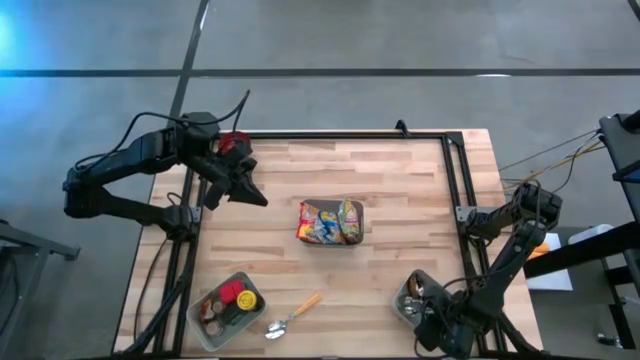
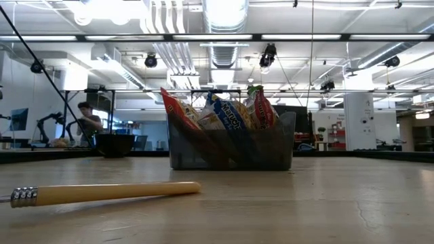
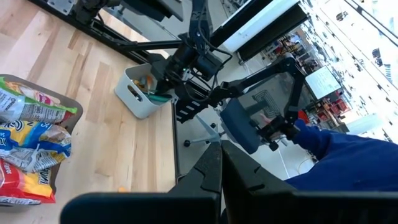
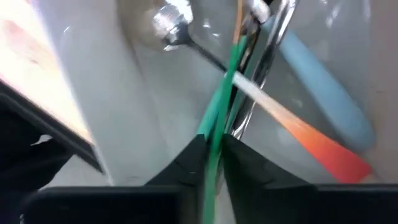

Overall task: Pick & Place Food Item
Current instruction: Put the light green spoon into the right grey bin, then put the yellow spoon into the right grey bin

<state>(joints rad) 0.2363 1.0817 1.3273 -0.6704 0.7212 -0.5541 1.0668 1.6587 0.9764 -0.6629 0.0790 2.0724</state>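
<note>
Right gripper: inside white bin, pinching 1 green utensil handle. Left gripper: pressed together, above worktop.

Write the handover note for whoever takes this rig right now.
Right claw: down inside the grey utensil bin at the table's near right corner, shut on a green-handled utensil.
Left claw: shut, empty, raised over the table's far left.
Snack packets stand in the dark centre bin. A spoon lies loose on the table beside the food tray.
Done: no food item moved that I can see.
Left: pick and place the food item.
</note>
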